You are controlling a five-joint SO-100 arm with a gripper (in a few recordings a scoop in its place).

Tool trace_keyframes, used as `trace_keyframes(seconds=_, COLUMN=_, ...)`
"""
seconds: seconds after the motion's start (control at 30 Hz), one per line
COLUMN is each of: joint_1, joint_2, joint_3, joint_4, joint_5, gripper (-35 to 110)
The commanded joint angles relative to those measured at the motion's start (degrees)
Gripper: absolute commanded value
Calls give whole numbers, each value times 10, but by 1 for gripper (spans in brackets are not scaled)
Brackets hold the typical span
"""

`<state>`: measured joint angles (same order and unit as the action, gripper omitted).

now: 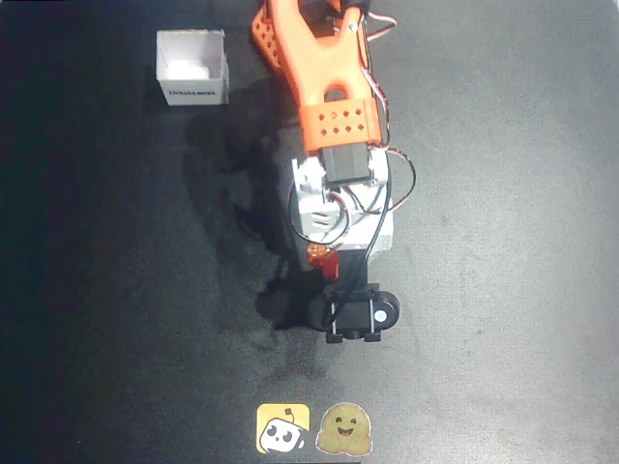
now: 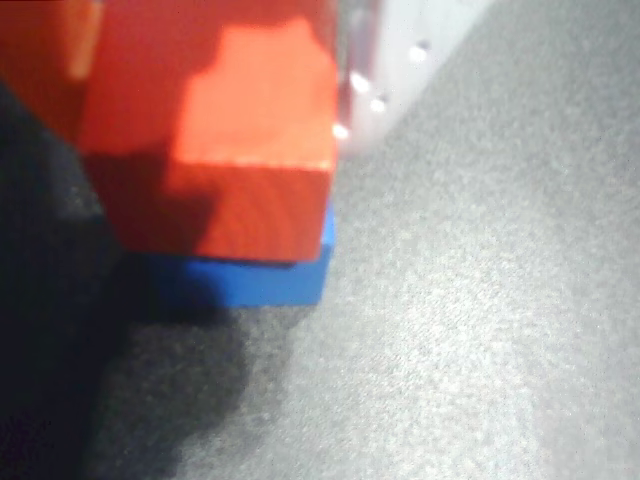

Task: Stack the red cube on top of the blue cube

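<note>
**Red cube sits over the blue cube, seen close from the wrist**

The red cube takes up the upper left of the wrist view, its plain matte faces bright red-orange, one face partly lit and partly in shadow. Directly under it lies the blue cube, of which a thin band along the bottom and right edge shows; the red one appears to rest on it, slightly offset. A pale translucent finger of the gripper stands right against the red cube's right side. How wide the jaws stand cannot be told from either picture.

The overhead view gives the wider scene: the orange arm reaches down the middle of the dark table, hiding most of the stack, with just a small red patch showing below the white wrist housing. A white open box stands at upper left, and two stickers lie at the bottom edge.
</note>
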<state>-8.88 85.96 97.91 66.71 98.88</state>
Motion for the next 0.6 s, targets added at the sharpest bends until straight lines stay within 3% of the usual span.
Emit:
trace_keyframes(seconds=0.0, joint_1=-8, joint_2=20, joint_3=0, joint_4=-6, joint_5=-6, gripper=22)
trace_keyframes(seconds=0.37, joint_1=-12, joint_2=39, joint_3=-6, joint_4=-18, joint_5=-15, gripper=31)
trace_keyframes(seconds=0.57, joint_1=-6, joint_2=140, joint_3=-4, joint_4=-30, joint_5=-102, gripper=31)
